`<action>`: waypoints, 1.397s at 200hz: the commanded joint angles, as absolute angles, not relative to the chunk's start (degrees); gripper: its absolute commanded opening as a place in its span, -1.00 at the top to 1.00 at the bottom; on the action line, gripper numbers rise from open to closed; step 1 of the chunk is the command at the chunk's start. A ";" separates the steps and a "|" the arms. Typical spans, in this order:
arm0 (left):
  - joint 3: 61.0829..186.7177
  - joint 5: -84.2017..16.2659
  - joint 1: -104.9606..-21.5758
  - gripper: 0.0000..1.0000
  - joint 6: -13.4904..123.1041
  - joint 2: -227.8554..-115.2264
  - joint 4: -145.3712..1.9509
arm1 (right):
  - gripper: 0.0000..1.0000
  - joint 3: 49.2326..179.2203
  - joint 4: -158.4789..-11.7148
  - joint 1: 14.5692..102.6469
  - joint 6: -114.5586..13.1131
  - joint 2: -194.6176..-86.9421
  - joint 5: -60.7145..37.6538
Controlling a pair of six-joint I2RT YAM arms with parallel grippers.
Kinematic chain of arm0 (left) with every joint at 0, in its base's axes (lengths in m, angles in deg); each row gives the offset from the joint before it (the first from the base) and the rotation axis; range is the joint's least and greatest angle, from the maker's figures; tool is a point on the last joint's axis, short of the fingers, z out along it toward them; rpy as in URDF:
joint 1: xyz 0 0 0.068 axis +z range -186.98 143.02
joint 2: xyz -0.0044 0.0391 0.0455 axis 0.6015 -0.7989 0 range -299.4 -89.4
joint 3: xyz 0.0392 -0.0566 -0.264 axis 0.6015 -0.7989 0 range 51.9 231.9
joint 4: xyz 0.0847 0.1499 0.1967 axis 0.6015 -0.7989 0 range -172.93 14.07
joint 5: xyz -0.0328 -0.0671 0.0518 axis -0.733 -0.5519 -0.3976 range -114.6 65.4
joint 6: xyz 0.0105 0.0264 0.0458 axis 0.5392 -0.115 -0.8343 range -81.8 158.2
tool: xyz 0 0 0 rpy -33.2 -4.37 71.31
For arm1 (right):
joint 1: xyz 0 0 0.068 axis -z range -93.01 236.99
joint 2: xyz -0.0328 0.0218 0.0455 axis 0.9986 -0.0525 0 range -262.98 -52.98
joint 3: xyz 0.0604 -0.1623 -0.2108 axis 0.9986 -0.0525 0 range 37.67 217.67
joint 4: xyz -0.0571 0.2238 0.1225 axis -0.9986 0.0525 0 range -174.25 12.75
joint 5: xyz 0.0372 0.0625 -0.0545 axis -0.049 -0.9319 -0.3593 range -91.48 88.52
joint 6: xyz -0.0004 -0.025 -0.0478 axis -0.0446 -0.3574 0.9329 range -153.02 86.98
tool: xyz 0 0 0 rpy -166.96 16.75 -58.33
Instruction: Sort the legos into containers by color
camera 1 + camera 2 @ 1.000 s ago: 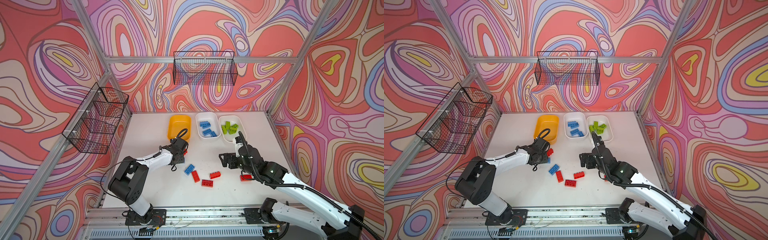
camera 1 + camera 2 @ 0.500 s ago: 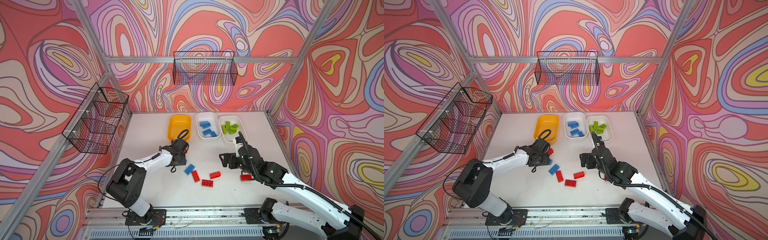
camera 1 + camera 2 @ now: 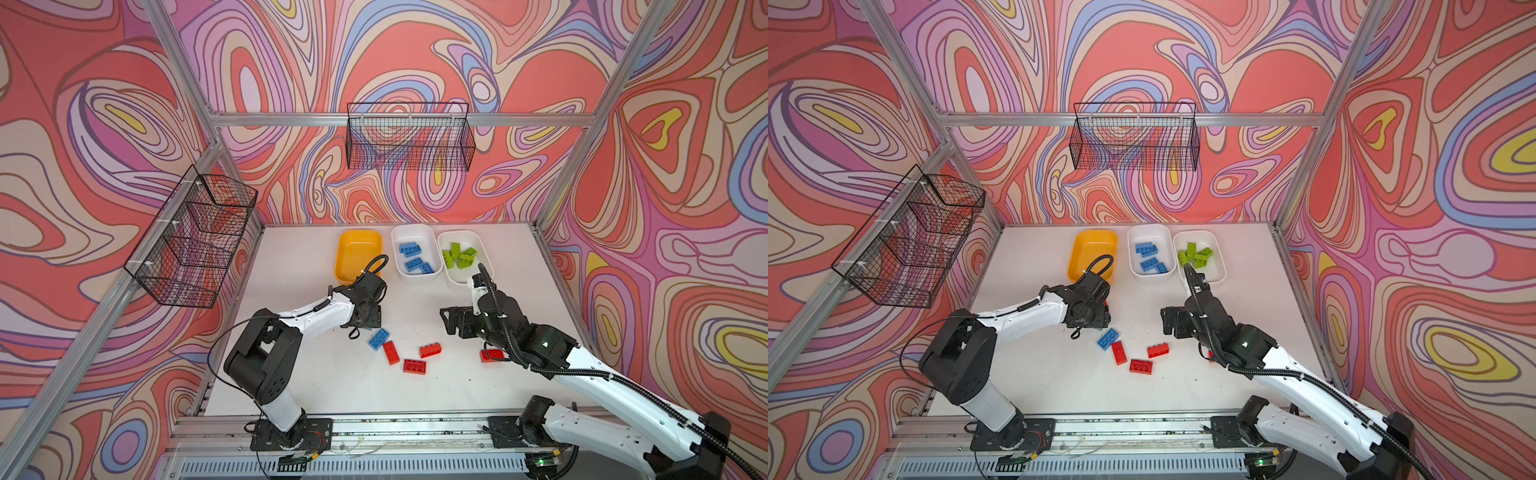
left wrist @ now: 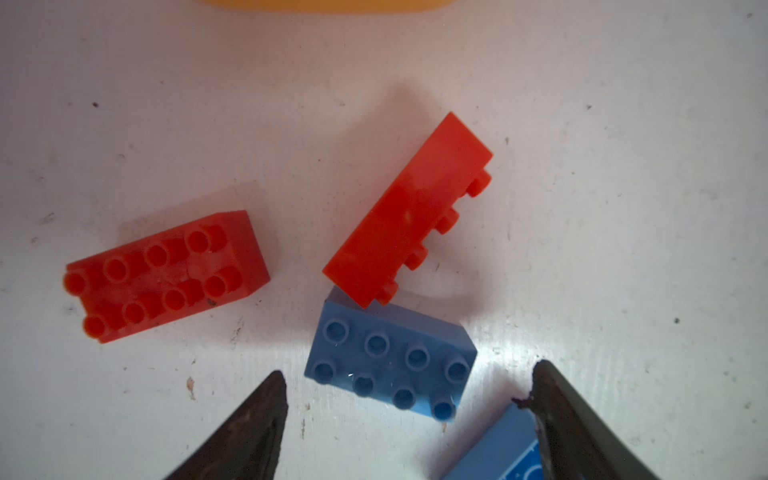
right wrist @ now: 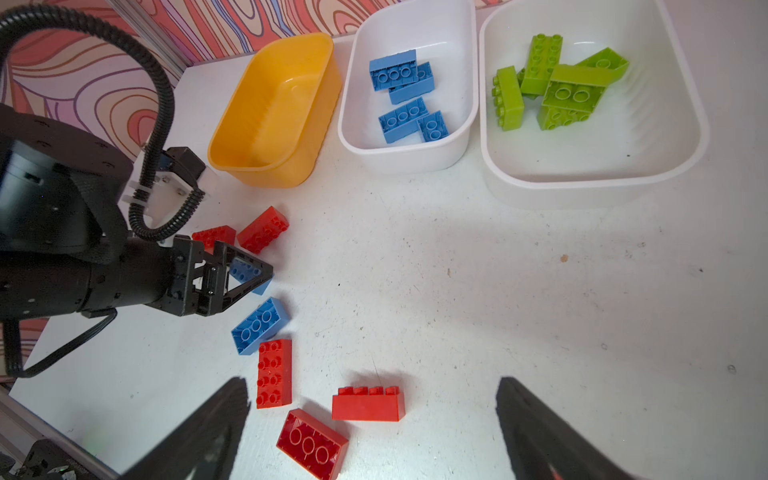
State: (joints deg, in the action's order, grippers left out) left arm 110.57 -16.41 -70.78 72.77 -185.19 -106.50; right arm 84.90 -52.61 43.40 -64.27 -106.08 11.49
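Currently left tool point(image 4: 409, 369) released; blue brick point(image 4: 390, 365) studs up, long axis spanning its gap; right tool point(image 5: 370, 380) released, empty.

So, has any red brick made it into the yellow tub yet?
No, the yellow tub holds nothing in the right wrist view, while the red bricks lie on the table.

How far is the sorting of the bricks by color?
Done: green bricks lie in one white tub, blue bricks in the other white tub. In hand: nothing; left claw stands open by a blue brick. Left: two blue and all red bricks on the table; yellow tub empty.
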 commanded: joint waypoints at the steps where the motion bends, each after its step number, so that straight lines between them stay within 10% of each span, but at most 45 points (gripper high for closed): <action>1: 111.75 -16.58 -70.82 -0.55 76.38 -185.99 -108.94 | -0.96 84.19 -51.83 43.18 -64.88 -105.19 13.11; 279: 116.62 -22.55 -68.31 -0.30 84.82 -195.51 -109.76 | -0.96 91.11 -56.29 43.82 -56.11 -117.04 11.38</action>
State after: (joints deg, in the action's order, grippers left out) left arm 116.87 -20.41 -67.92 85.79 -194.15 -106.58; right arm 89.49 -55.38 43.53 -56.66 -116.27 11.17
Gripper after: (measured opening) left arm 0.651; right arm 0.982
